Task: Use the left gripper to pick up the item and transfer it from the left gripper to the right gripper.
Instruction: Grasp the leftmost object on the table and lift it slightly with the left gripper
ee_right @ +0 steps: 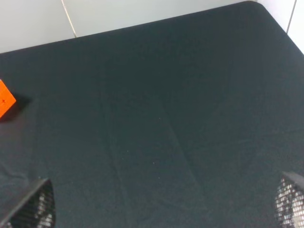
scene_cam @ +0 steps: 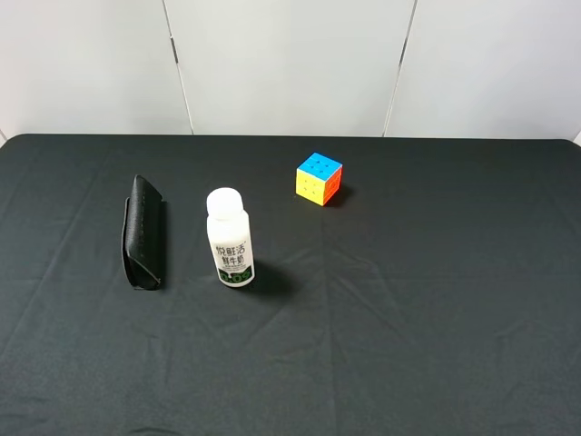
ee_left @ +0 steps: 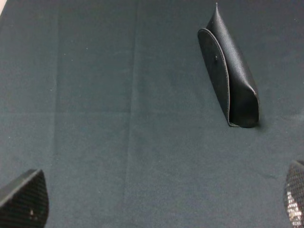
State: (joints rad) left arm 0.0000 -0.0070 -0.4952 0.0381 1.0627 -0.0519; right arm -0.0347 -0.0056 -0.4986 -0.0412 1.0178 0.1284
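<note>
The black case [scene_cam: 145, 233] lies flat on the bench [scene_cam: 427, 327] nr the left edge, nothing touching it. A white bottle [scene_cam: 230, 238] stands just right of it. A colour cube [scene_cam: 319, 178] sits nr the back edge. The left gripper [ee_left: 159, 202] has fingers [ee_left: 21, 202] wide apart & holds nothing. The right gripper [ee_right: 160, 204] is the same: fingers [ee_right: 31, 209] wide apart, nothing in them.

1. My left gripper [ee_left: 157, 202] has its fingers [ee_left: 23, 199] spread wide, nothing between them.
2. My right gripper [ee_right: 160, 204] gapes equally wide, empty.
3. Both wrists seem tilted downward; only my tips show.
</note>
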